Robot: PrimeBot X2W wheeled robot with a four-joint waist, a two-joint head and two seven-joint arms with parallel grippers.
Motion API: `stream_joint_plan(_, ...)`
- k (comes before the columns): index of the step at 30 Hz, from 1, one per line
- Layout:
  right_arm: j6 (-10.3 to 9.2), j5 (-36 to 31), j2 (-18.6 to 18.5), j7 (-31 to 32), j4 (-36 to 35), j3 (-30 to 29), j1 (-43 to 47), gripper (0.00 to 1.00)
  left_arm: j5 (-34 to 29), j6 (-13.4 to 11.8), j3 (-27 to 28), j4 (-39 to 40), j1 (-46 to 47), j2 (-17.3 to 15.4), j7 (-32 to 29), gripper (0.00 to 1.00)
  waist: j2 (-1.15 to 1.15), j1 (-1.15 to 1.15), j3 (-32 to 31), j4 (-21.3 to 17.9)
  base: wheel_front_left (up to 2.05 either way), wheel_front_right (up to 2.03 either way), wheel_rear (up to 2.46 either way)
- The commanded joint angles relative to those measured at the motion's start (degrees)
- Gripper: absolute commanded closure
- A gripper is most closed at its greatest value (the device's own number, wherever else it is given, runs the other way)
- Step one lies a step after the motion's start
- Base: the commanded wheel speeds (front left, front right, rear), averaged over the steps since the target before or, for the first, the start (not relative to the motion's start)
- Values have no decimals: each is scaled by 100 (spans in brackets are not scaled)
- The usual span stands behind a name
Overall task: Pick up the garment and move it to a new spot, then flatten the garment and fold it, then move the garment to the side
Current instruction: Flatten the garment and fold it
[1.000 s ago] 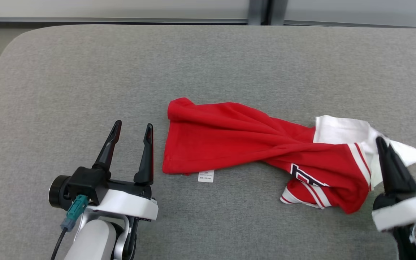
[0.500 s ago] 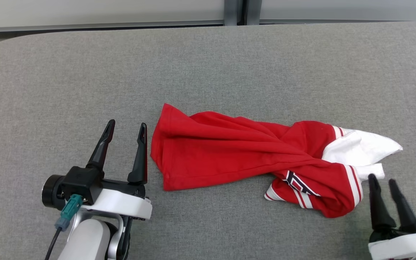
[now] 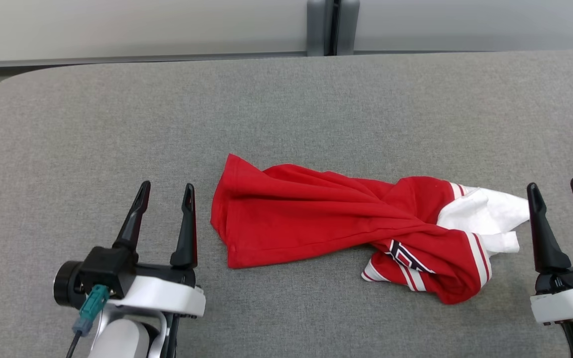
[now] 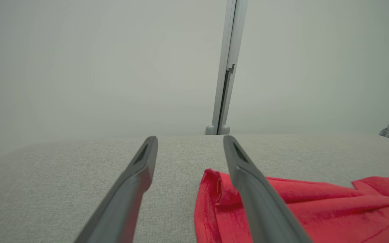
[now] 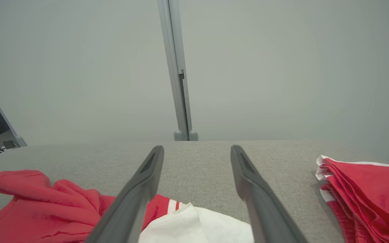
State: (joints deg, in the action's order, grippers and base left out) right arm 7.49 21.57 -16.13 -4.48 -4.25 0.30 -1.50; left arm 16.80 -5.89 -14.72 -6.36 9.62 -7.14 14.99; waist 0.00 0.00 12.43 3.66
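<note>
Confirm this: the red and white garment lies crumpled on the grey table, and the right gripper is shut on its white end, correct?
Not quite. The right gripper is open, holding nothing, as the head view shows. The garment does lie crumpled on the grey table.

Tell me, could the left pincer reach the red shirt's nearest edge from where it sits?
Probably yes. The left pincer stands open just beside the red shirt, with only grey table between them and nothing in the way.

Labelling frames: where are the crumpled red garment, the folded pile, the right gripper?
crumpled red garment [image 3: 291,219], head view, red body
folded pile [image 5: 366,192], right wrist view, top layer
right gripper [image 3: 553,185], head view, between fingertips
</note>
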Motion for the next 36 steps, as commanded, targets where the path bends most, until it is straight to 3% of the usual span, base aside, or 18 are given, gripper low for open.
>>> stream_joint_plan(1,0,-76,-7,69,-55,0,-25,0,1,-29,26,4,-98,-27,26,0,0,0,-78,26,0,0,0)
stream_joint_plan(10,0,-370,266,379,-286,-5,309,0,44,-49,-10,-32,-498,-67,11,0,0,0,-399,16,0,0,0)
stream_joint_plan(23,0,-321,345,477,-309,-32,378,0,80,-27,-126,20,-511,-128,-123,0,0,0,-432,5,0,0,0)
stream_joint_plan(31,0,-279,360,507,-297,11,317,0,260,221,-412,-263,-391,-31,-589,0,0,0,-366,0,0,0,0)
stream_joint_plan(36,0,-226,326,491,-228,94,260,0,559,447,-601,-864,-203,117,-1052,0,0,0,-230,-66,0,0,0)
